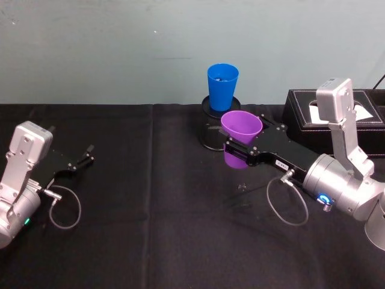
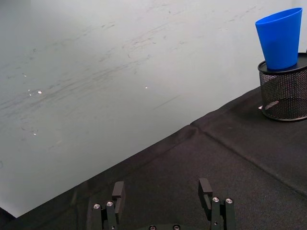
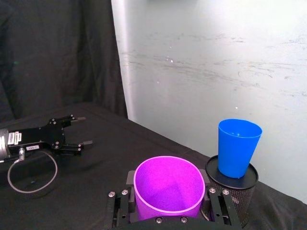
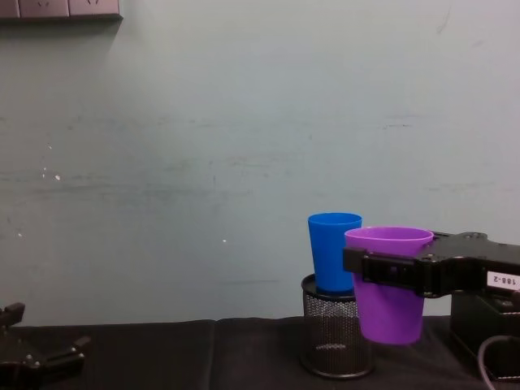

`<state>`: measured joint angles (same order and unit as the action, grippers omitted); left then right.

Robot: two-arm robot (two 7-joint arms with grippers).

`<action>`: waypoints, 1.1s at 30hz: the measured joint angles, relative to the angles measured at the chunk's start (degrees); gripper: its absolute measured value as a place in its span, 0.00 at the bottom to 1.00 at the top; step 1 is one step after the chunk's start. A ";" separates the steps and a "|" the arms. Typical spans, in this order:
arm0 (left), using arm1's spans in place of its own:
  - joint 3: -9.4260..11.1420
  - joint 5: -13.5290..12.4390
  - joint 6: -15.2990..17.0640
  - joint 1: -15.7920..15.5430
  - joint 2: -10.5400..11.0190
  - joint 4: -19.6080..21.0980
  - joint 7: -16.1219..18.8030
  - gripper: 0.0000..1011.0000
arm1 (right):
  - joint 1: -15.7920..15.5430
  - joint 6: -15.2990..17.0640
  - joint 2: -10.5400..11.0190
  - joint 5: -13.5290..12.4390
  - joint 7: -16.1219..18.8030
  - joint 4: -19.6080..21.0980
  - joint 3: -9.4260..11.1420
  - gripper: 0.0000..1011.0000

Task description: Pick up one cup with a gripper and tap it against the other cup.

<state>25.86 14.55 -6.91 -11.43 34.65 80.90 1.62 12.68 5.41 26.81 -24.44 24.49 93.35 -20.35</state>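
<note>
My right gripper (image 1: 236, 150) is shut on the purple cup (image 1: 239, 131) and holds it upright above the table. The same purple cup (image 4: 388, 284) hangs just in front of and to the right of the blue cup (image 4: 334, 251), apart from it. The blue cup (image 1: 222, 86) stands upright on top of a black wire-mesh pen holder (image 1: 214, 129) at the back of the table. In the right wrist view the purple cup (image 3: 169, 187) sits between the fingers (image 3: 121, 203) with the blue cup (image 3: 238, 147) beyond. My left gripper (image 1: 85, 156) rests open at the far left.
A black box (image 1: 313, 114) with white stitching lies at the back right, behind my right arm. The black tablecloth (image 1: 156, 229) covers the table, with a pale wall close behind. Loose grey cables loop from both wrists.
</note>
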 joint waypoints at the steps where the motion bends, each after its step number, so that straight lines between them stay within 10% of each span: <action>1: 0.00 0.00 0.00 0.00 0.00 0.00 0.00 0.99 | 0.00 0.00 0.00 0.00 0.00 0.00 0.00 0.74; 33: 0.00 0.00 0.00 0.00 0.00 0.00 0.00 0.99 | 0.00 0.00 0.00 0.00 0.04 -0.01 0.00 0.74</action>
<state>25.86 14.55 -6.90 -11.43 34.65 80.90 1.62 12.68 5.42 26.81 -24.44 24.53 93.34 -20.35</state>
